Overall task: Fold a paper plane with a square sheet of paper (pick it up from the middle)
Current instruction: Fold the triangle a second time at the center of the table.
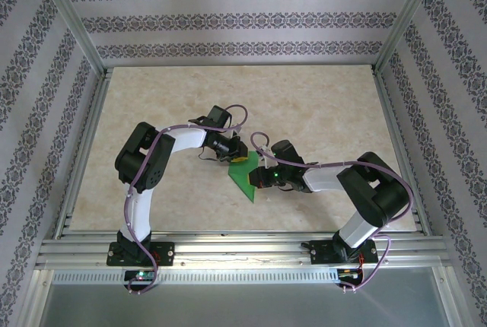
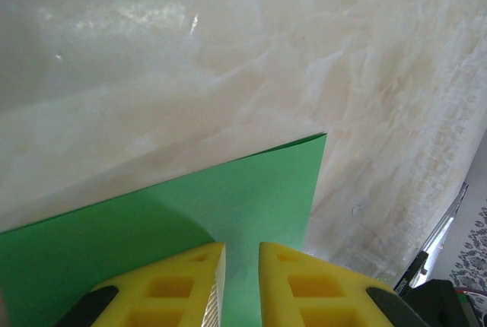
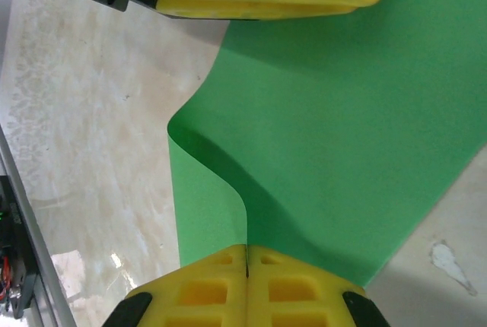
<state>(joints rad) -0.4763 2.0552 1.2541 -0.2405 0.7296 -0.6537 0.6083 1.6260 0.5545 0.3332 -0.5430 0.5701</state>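
Right now the paper [image 1: 245, 176] sits at the middle of the top view, low on the table [image 1: 319, 106], with both arms crowded over it. Your right gripper [image 3: 247, 255] is pressed together on a lifted flap, and the sheet curls up into its fingertips at the bottom of the right wrist view. Your left gripper [image 2: 242, 249] has its jaws a little apart, tips on or just above the sheet at the bottom of its own view. I cannot tell whether they press it down.

Watch these risks:

- The lifted flap bulges in a soft S-curve at the centre-left of the right wrist view. If you lay it down as it is, that bulge probably flattens into a stray crease and the fold runs crooked.
- If the left tips do pin the sheet, pulling the right gripper away from them could tear thin paper or drag it out of line.
- If they don't pin it, the whole sheet likely slides with the right gripper and the edges won't meet.
- The right gripper's hold looks shallow, so a quick move may slip the flap free.
- The grippers are close together, so a careless swing could knock them into each other.
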